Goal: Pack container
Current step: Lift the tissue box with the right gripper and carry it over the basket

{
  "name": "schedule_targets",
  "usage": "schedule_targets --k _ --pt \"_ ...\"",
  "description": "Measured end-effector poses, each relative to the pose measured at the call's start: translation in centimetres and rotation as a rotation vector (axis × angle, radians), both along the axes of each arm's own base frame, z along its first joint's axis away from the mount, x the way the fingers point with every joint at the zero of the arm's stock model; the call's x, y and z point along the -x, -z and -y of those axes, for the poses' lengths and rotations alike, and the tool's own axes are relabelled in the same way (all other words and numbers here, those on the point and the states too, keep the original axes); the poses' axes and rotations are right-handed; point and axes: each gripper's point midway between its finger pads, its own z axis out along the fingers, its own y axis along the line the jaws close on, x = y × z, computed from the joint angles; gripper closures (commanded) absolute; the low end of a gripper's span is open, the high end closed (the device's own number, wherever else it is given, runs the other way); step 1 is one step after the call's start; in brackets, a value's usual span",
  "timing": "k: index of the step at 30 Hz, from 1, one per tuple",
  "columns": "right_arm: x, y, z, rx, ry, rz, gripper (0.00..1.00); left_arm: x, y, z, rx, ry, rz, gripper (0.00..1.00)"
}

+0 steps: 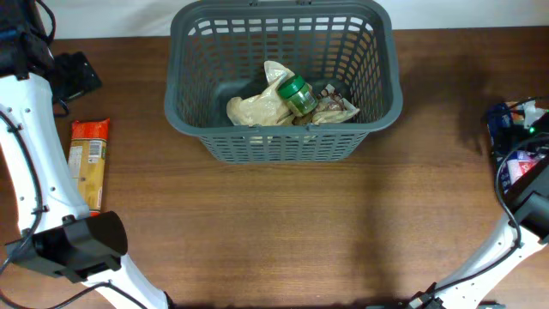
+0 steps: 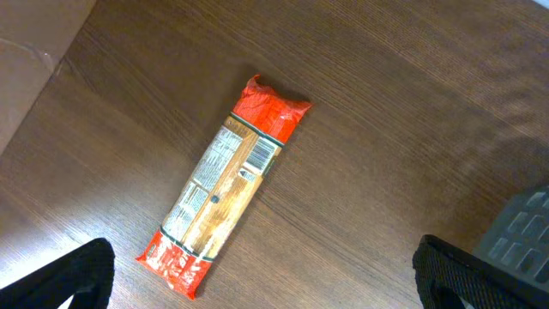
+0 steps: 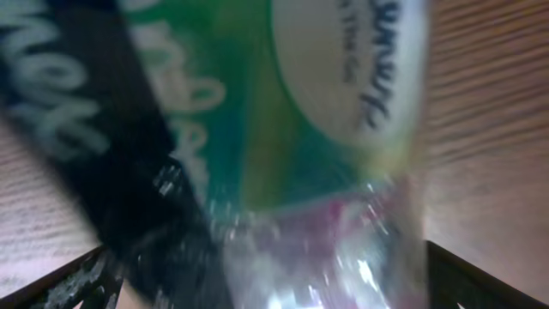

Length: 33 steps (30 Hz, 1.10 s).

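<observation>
Dark grey slotted container (image 1: 193, 94), rect. w/ rounded corners.

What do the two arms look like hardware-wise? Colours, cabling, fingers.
Both the left arm and right arm have white tubular links with black joint housings. Thin black cables run along the links. The fingers are matte black and blocky. No markings are legible.

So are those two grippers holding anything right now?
Left gripper: open, empty, above the pasta packet.
Right gripper: open, close over a blurred green packet.
</observation>
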Motion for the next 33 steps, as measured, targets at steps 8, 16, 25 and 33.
schedule_targets --k 8,16,25,33 --pt "-0.2 0.6 0.0 -0.006 0.043 0.007 0.01 0.0 0.0 0.0 0.001 0.0 -0.002 0.01" --pt "-0.4 2.0 -0.5 -0.045 0.081 0.007 0.0 0.2 0.1 0.0 0.002 0.0 -0.007 0.01" --pt "-0.6 1.8 -0.5 -0.044 0.128 0.02 0.96 0.4 0.2 0.1 0.006 0.0 -0.019 0.01" --pt "-1.2 1.2 -0.9 -0.083 0.201 0.064 0.96 0.4 0.2 0.1 0.006 0.0 -0.019 0.01"
